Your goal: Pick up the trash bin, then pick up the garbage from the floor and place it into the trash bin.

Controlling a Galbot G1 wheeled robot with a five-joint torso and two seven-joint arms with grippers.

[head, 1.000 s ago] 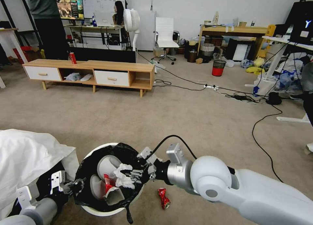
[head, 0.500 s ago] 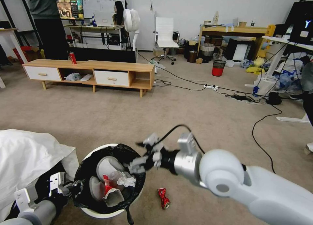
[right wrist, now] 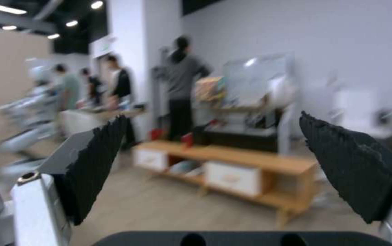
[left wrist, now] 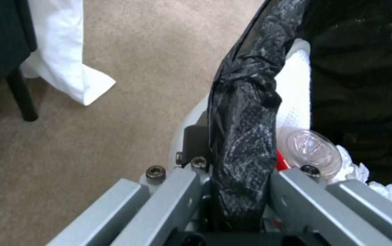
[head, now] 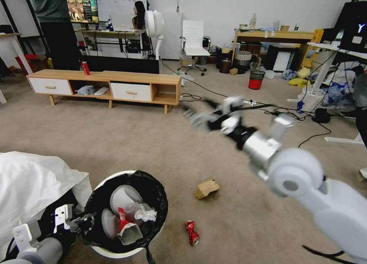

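Note:
The white trash bin (head: pixel 114 253), lined with a black bag, is at the lower left. My left gripper (head: pixel 82 222) is shut on its rim; the left wrist view shows the left gripper (left wrist: pixel 239 177) clamping the bag-covered rim (left wrist: pixel 244 112). Inside the bin lie a white tissue (head: pixel 145 213) and a red-white wrapper (head: pixel 123 217). Garbage on the carpet: a crushed red can (head: pixel 192 232) right of the bin and a crumpled brown paper bag (head: pixel 207 188) beyond it. My right gripper (head: pixel 195 118) hangs high over the carpet, well away from the bin. It is open and holds nothing (right wrist: pixel 223 153).
A low wooden cabinet (head: pixel 107 86) with an upright red can (head: pixel 85 68) stands ahead on the left. A red-and-black mesh wastebasket (head: pixel 256 79) is farther back. Cables (head: pixel 306 145) trail across the carpet on the right. A white cloth (head: pixel 30 183) drapes beside the bin.
My right gripper has let the white tissue go into the bin, then risen and swung forward and right. The brown paper bag now shows on the floor. The left gripper keeps its hold.

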